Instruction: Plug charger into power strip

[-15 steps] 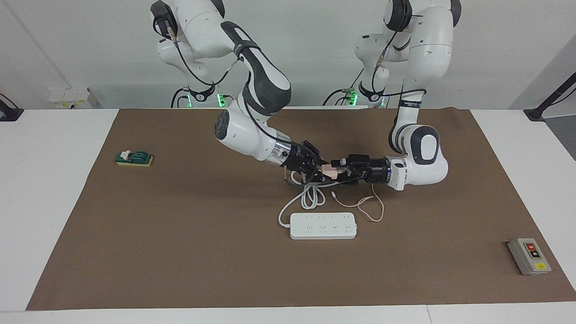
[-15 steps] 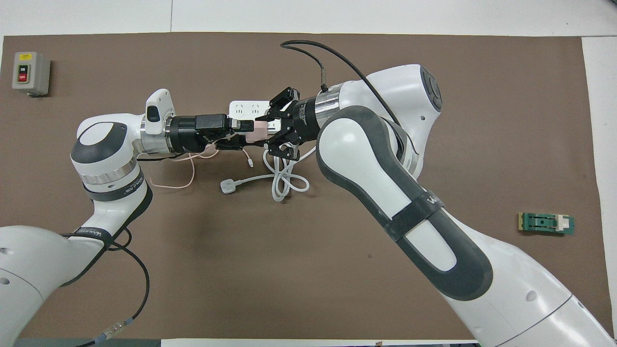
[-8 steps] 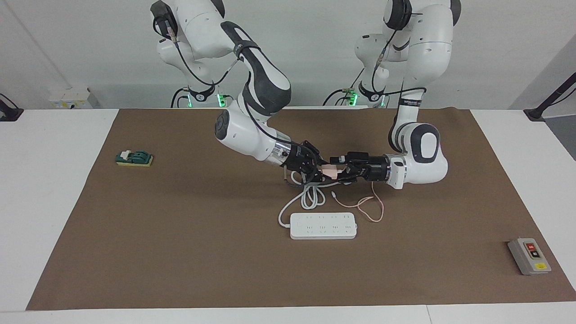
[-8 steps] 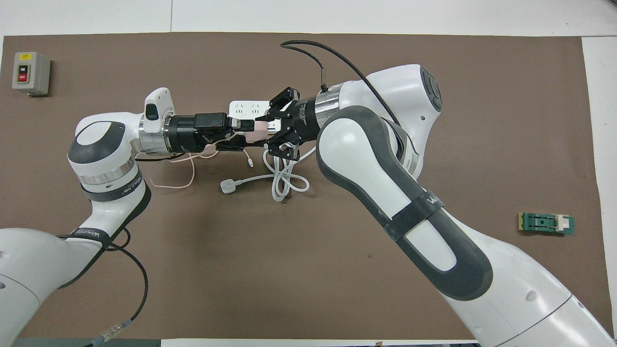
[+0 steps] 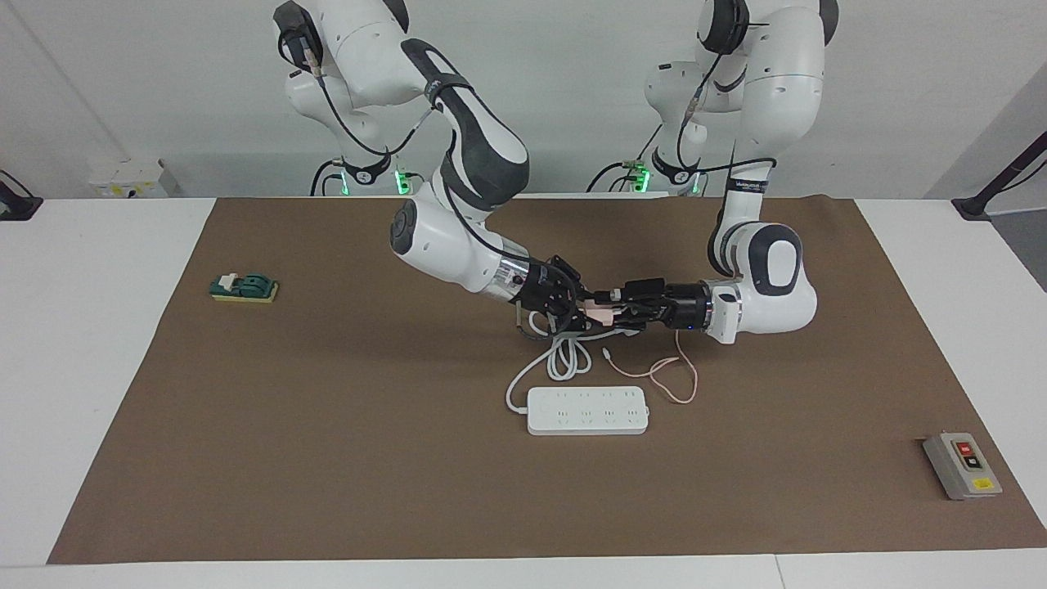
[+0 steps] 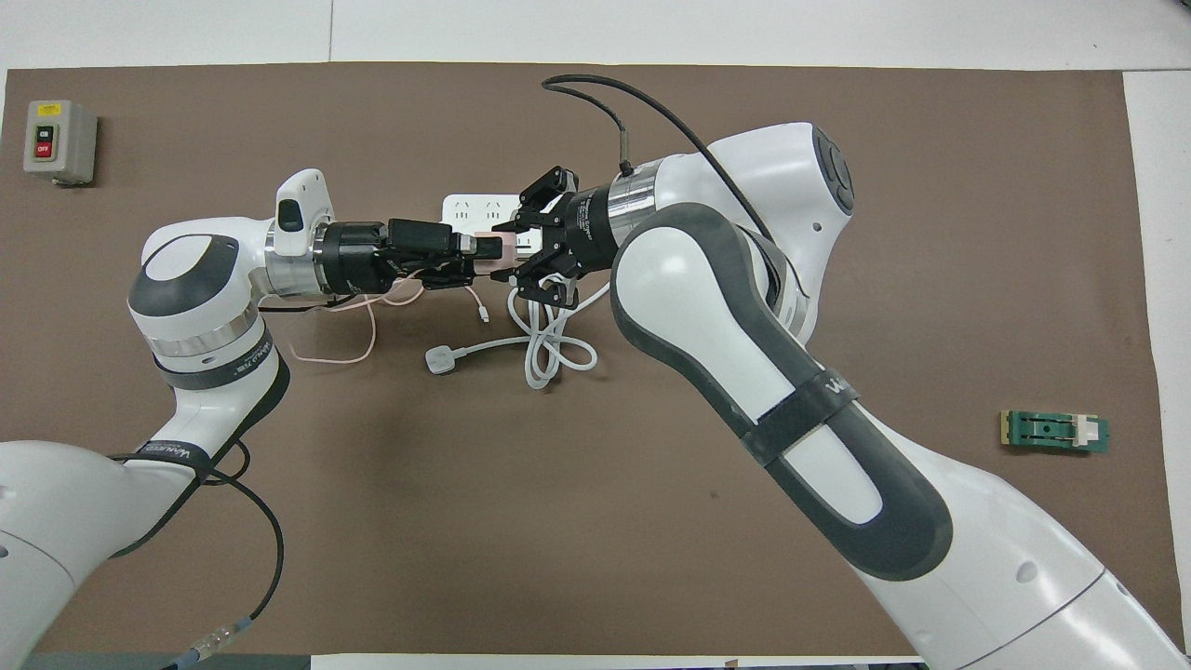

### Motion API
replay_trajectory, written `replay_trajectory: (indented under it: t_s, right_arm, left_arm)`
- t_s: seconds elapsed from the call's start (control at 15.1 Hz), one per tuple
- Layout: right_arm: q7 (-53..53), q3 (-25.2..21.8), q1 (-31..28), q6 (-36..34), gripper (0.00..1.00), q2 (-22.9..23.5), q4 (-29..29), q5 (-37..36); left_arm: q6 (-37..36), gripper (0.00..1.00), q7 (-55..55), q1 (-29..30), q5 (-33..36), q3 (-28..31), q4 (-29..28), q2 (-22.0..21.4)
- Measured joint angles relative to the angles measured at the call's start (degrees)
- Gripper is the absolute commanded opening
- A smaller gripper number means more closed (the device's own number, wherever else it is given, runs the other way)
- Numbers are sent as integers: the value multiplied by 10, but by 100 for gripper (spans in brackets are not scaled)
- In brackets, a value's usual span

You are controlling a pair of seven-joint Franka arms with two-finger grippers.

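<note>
Pinching the charger (image 5: 600,310) in my right gripper (image 5: 590,311), I hold it raised over the coiled white cord (image 5: 564,360) so my left gripper (image 5: 612,312) can close around its other end; whether that one grips yet, I cannot tell. The power strip (image 5: 587,411) lies farther out, with bare mat (image 5: 327,458) around it.

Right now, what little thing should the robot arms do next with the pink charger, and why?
Probably the right gripper should let go. Both grippers meet at the charger in the air, the left gripper closing on it, while the power strip lies unplugged on the mat.
</note>
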Motion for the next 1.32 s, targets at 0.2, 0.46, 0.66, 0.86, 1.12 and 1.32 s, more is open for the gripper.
replay_trajectory:
  t_s: [0.2, 0.46, 0.66, 0.86, 1.12, 1.32]
  right_arm:
    - [3, 0, 0, -1, 0, 0, 2, 0]
    - [3, 0, 0, -1, 100, 1, 2, 1]
    - [3, 0, 0, 0, 100, 1, 3, 0]
    - [3, -1, -2, 0, 100, 1, 4, 0]
    - [3, -8, -15, -8, 100, -3, 18, -1]
    - [3, -16, -50, -58, 100, -24, 30, -33]
  left_arm:
    - [8, 11, 10, 0, 1, 0, -2, 0]
    - [10, 1, 11, 0, 2, 0, -2, -1]
    - [18, 2, -1, 1, 15, 3, -2, -7]
    - [22, 2, -21, 12, 65, 10, 12, -19]
    - [22, 1, -41, 49, 176, 15, 68, -26]
    - [31, 1, -45, 66, 294, 16, 130, -22]
